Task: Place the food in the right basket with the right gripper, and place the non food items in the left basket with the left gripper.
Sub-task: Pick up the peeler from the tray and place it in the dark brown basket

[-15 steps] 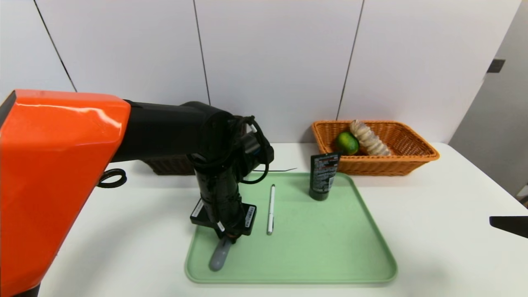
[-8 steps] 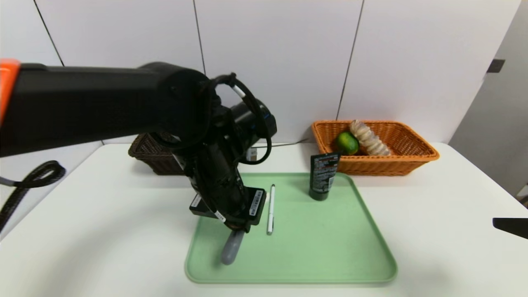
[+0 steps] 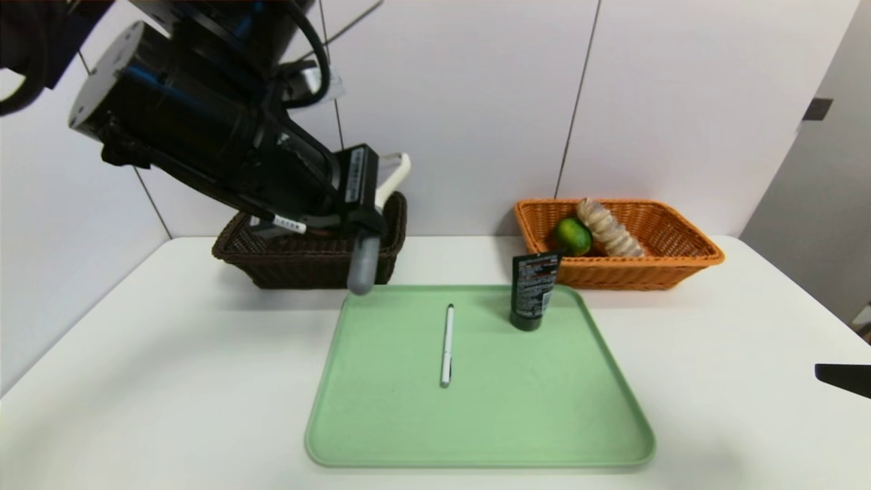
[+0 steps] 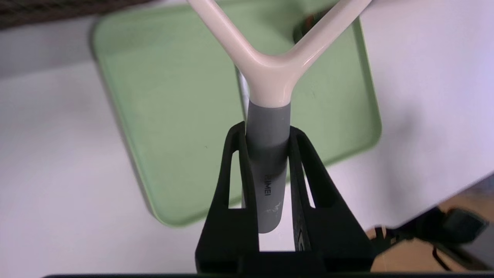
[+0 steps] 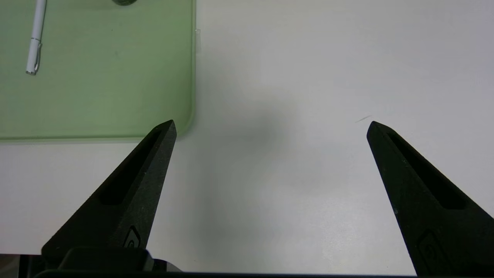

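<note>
White table (image 3: 714, 354); left tool (image 4: 268, 133) grips peeler (image 4: 270, 77)

White panelled wall (image 3: 463, 102) with dark seams behind white table (image 3: 735, 354); even light.

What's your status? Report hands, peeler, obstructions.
Left hand shut on peeler, held in the air near the dark basket. Right hand open, parked over bare table. Pen, tube on tray. Nothing blocking.
</note>
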Robot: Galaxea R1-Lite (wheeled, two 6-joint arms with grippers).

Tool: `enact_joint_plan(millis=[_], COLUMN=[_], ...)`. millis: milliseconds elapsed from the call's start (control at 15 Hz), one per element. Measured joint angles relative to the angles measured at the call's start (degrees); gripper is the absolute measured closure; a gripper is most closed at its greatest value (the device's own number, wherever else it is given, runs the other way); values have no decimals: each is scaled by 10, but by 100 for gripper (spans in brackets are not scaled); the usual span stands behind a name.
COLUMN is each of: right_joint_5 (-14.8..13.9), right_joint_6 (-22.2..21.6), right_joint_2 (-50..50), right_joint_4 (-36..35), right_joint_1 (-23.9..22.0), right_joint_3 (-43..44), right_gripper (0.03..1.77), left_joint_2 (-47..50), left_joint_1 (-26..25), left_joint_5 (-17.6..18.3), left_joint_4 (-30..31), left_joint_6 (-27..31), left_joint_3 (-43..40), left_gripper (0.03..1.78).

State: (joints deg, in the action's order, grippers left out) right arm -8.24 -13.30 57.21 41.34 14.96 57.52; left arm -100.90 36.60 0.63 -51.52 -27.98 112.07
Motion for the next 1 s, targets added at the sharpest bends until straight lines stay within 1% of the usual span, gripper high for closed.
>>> enact_joint_plan(millis=[133, 400, 600, 733, 933, 1000], right_joint_5=[0, 1, 2, 2, 1, 1], right_joint_6=[2, 1, 0, -1, 0, 0], right_joint_2=[0, 1, 0, -2, -12, -16], right_joint_4=[-1, -40, -43, -47, -49, -49], right_joint_1=[0, 0, -2, -2, -3, -3], right_joint_3=[1, 0, -1, -2, -17, -23], right_gripper=[9, 9, 9, 9, 9, 9], left_joint_2=[5, -19, -57, -91, -136, -151], left_joint_1=[-59, -172, -214, -240, -265, -271], left_joint_5=[-6, -8, -8, -8, -10, -16], left_joint_4=[41, 75, 111, 146, 175, 181], left_joint_6=[2, 0, 3, 9, 35, 41], left_joint_3=[1, 1, 1, 1, 1, 1], left_gripper=[154, 154, 154, 154, 154, 154])
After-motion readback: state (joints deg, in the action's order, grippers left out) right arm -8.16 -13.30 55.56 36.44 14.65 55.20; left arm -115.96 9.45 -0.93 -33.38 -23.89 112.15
